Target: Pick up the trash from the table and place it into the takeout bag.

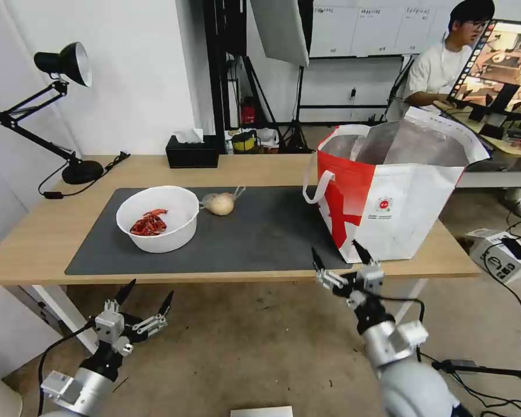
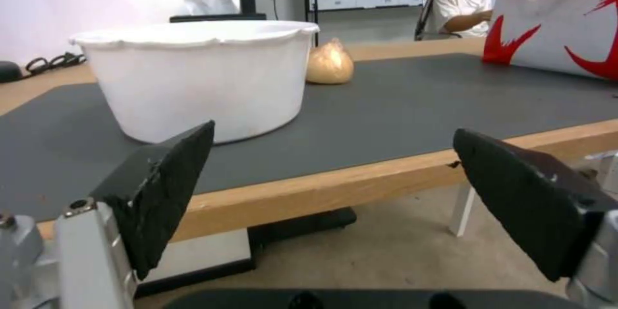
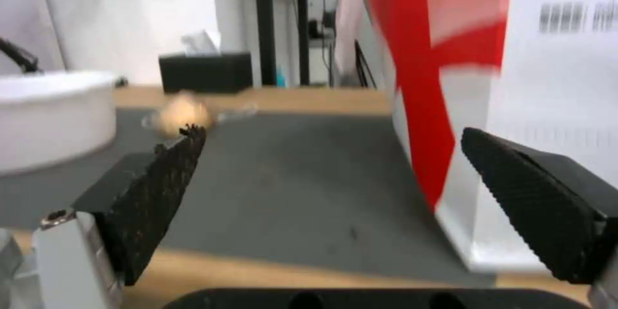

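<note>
A white round bowl holding red shells sits on the left half of the dark grey mat that covers the light-wood surface. Just beside the bowl's far right rim lies a clear bag around a beige lump, its twisted tail pointing right toward the takeout bag. The red-and-white takeout bag stands upright at the mat's right end, mouth open to the ceiling, foil lining showing; its far side is partly cut off by its own flap. Open mat lies between bowl and bag.

The left claw hangs below the surface's near edge, in front of the bowl, fingers spread wide and holding nothing. The right claw hovers at the near edge, just in front of the bag's lower corner, also spread and empty. A black tissue box and a desk lamp stand along the far side.
</note>
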Tool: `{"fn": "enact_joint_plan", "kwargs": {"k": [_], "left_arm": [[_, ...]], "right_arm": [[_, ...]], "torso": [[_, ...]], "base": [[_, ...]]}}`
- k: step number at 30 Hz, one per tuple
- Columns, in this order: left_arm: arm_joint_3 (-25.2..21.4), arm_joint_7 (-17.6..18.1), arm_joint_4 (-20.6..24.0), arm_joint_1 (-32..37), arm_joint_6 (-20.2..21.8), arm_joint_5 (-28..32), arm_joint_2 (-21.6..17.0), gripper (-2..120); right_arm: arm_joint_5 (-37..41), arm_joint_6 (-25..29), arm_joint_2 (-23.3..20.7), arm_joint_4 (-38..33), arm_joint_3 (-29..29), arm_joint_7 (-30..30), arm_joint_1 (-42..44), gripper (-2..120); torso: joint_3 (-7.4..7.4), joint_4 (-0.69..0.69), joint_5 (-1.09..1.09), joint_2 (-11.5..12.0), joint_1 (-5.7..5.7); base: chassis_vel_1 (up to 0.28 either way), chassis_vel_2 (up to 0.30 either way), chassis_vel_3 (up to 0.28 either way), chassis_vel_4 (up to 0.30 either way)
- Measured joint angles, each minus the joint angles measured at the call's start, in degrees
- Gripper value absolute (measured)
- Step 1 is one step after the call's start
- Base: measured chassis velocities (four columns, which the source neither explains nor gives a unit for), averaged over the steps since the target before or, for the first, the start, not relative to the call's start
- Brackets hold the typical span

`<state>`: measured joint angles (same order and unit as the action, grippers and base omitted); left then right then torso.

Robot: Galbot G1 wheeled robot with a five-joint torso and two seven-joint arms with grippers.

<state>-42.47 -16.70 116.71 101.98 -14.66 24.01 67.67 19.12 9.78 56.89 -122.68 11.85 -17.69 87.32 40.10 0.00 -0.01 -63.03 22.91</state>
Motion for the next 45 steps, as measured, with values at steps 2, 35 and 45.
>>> {"fn": "enact_joint_plan", "kwargs": {"k": [2, 35, 45], "left_arm": [[0.0, 0.0, 0.0, 0.1, 0.0, -0.1, 0.1, 100], [1.2, 0.0, -1.4, -0.4, -0.2, -0.6, -0.1, 100], [0.7, 0.0, -1.4, -0.2, -0.2, -0.5, -0.3, 100]], "right_arm": [[-0.3, 0.3, 0.2, 0.5, -0.3, 0.0, 0.6, 100], [0.3, -3.4, -1.0, 3.3, -7.2, -1.2, -6.0, 100], [11.4, -10.7, -1.2, 10.7, -19.2, -1.4, -28.8, 100]], "torso": [[0.0, -0.01, 0.01, 0.0, 0.0], [0.01, 0.0, 0.01, 0.0, 0.01], [0.01, 0.01, 0.01, 0.0, 0.01]], "base": [[0.0, 0.0, 0.0, 0.0], [0.0, 0.0, 0.0, 0.0], [0.0, 0.0, 0.0, 0.0]]}}
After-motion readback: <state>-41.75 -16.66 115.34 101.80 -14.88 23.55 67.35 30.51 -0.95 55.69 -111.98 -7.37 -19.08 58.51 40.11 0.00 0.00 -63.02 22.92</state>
